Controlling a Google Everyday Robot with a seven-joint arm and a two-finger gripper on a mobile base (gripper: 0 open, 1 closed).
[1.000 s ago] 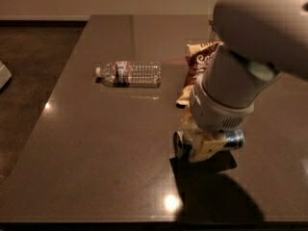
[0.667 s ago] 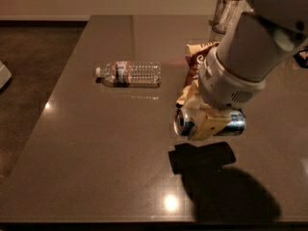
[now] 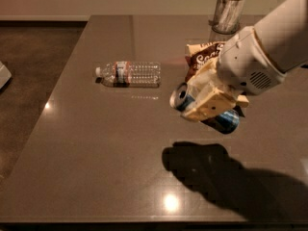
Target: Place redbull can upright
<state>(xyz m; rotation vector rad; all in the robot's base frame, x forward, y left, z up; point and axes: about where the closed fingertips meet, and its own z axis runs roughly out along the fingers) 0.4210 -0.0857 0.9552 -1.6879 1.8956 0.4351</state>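
My gripper (image 3: 208, 104) hangs over the right middle of the dark table (image 3: 96, 143), its cream fingers shut around the redbull can (image 3: 226, 121). The can is blue and silver and lies nearly on its side in my grasp, held clear above the table. Its silver top (image 3: 179, 96) points left and its bottom end points down to the right. The fingers cover the can's middle. The can and arm cast a shadow on the table below.
A clear plastic water bottle (image 3: 129, 73) lies on its side at the table's centre left. A brown snack bag (image 3: 199, 57) lies just behind my gripper. A grey cylindrical holder (image 3: 226, 11) stands at the back right. The table's left edge drops to brown floor.
My gripper has lifted the redbull can off the table and carried it up and a little back. The arm has risen and tilted. The bottle and bag have not moved.
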